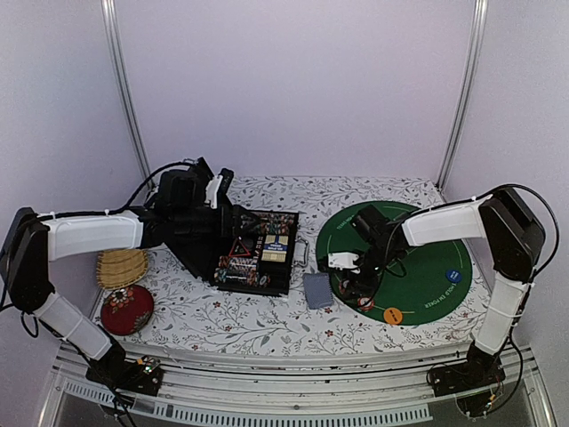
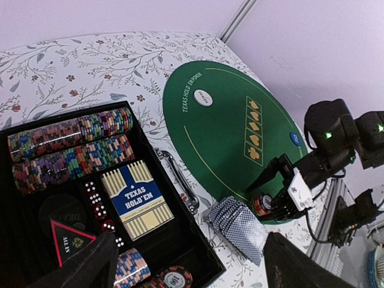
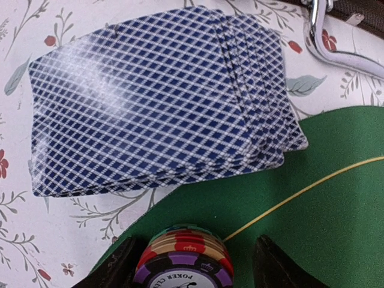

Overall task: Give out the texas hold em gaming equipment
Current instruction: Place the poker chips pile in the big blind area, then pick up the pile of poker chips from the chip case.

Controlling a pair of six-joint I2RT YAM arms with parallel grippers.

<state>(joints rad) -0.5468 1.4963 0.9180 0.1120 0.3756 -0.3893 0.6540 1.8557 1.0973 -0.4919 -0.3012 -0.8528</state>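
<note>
A small stack of striped poker chips (image 3: pixel 186 261) stands on the near-left edge of the green mat (image 3: pixel 312 204). My right gripper (image 3: pixel 195 267) is open around it, the left finger close against the stack, the right finger apart. The same stack shows in the top view (image 1: pixel 365 302) and the left wrist view (image 2: pixel 262 204). A fanned deck of blue-backed cards (image 3: pixel 156 102) lies on the tablecloth just beyond, between mat and black case (image 1: pixel 284 267). An orange button (image 1: pixel 392 314), a blue button (image 1: pixel 454 274) and a white button (image 2: pixel 204 98) lie on the mat. My left gripper (image 2: pixel 192 270) is open and empty above the case.
The open case holds rows of chips (image 2: pixel 72 144), a Texas Hold'em card box (image 2: pixel 135 198), dice (image 2: pixel 96 201) and more chips (image 2: pixel 171 279). Its metal handle (image 2: pixel 177 177) faces the deck. A wicker basket (image 1: pixel 122 265) and a red round cushion (image 1: pixel 126 309) sit at the left.
</note>
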